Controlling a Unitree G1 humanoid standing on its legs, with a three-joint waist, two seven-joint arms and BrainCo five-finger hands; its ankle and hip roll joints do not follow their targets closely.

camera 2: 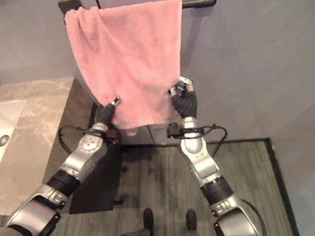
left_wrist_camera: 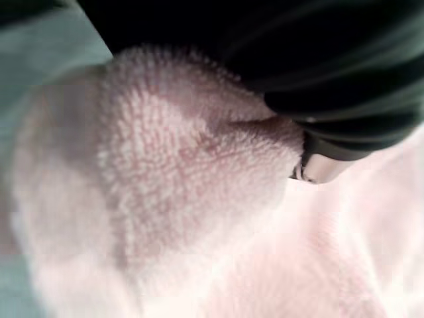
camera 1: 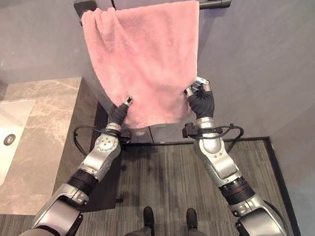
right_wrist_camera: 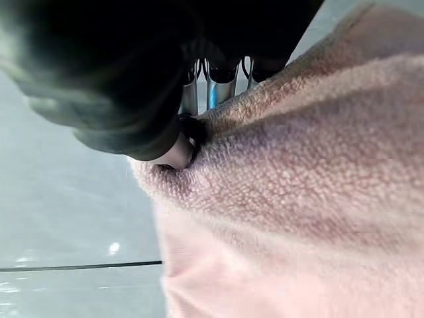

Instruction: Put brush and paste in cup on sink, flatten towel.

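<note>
A pink towel [camera 1: 145,53] hangs over a black bar [camera 1: 218,1] on the grey wall. It bunches toward the bar's left end and its lower edge slants. My left hand [camera 1: 120,111] holds the towel's lower left edge, with cloth bulging beside its dark cover [left_wrist_camera: 344,79]. My right hand [camera 1: 200,96] grips the right edge higher up, its fingers [right_wrist_camera: 218,79] and thumb pinching the pile of the towel [right_wrist_camera: 298,165]. Both arms reach up from below.
A marble counter [camera 1: 43,143] with a white basin [camera 1: 1,140] and its drain [camera 1: 9,139] lies at the left. A dark cabinet side [camera 1: 85,119] drops from the counter's edge. Grey striped floor [camera 1: 170,172] lies below the wall.
</note>
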